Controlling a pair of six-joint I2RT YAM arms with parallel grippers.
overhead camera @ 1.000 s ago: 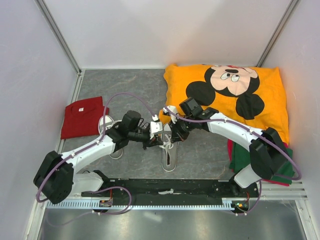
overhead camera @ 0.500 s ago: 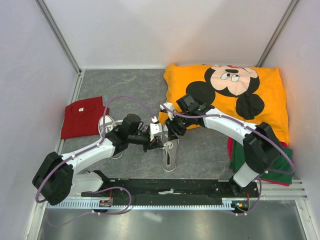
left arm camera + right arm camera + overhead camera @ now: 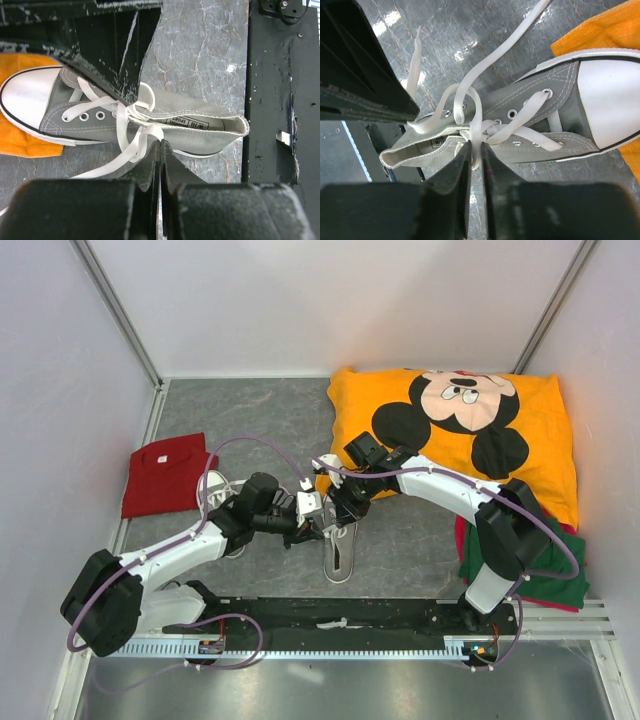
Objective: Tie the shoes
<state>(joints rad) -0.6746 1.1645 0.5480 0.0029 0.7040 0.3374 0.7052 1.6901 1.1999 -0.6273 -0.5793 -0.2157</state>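
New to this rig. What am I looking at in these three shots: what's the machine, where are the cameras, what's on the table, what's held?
Two robot arms, each ending in a two-finger gripper, stand at the near edge of a grey table. The wide shot looks down from above and behind them; the other two come from wrist cameras, so the dark shapes at the bottom are each arm's own fingers. Both arms meet over a grey sneaker. The right gripper is shut on its white lace; the left gripper looks shut on it too. Also there: a second sneaker, a red garment, an orange Mickey Mouse cloth and green cloth.
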